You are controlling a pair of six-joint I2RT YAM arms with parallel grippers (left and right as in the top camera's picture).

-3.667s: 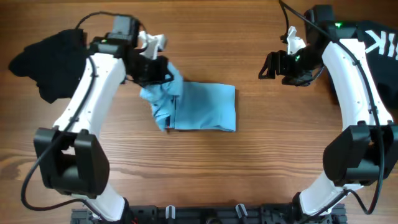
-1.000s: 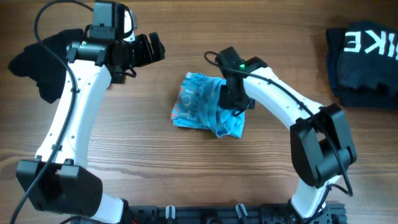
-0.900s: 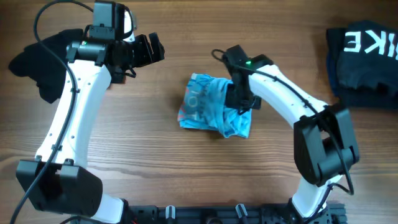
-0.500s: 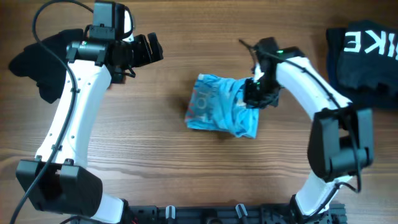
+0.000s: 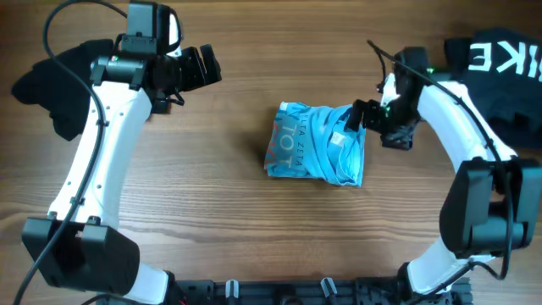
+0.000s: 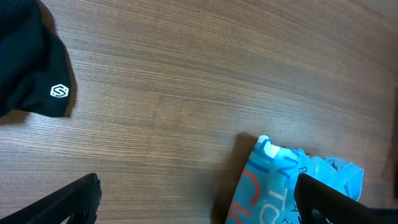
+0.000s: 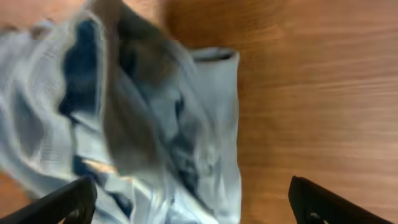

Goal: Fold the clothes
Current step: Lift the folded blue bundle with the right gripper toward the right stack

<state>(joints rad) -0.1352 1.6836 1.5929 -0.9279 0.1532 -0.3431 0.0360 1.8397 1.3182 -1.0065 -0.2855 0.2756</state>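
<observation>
The clothes [image 5: 315, 155], a light blue shirt with printed letters, lie in a crumpled folded bundle at the table's middle. My right gripper [image 5: 366, 124] is open at the bundle's right edge, holding nothing. In the right wrist view the shirt [image 7: 143, 124] fills the left side, lying between and beyond the wide-apart fingers of the right gripper [image 7: 193, 205]. My left gripper [image 5: 207, 69] hangs open at the upper left, well away from the shirt. The left wrist view shows the left gripper [image 6: 199, 208] with bare wood between its fingers and the shirt [image 6: 280, 180] at the lower right.
A black garment [image 5: 59, 85] lies at the far left behind the left arm, and shows with a small white logo [image 6: 25, 62] in the left wrist view. Another black garment with white letters [image 5: 500, 68] lies at the top right corner.
The right gripper carried the shirt bundle to the right across the table while shut on it, then opened and let it go. The left arm has risen and moved aside, and its gripper has opened.
</observation>
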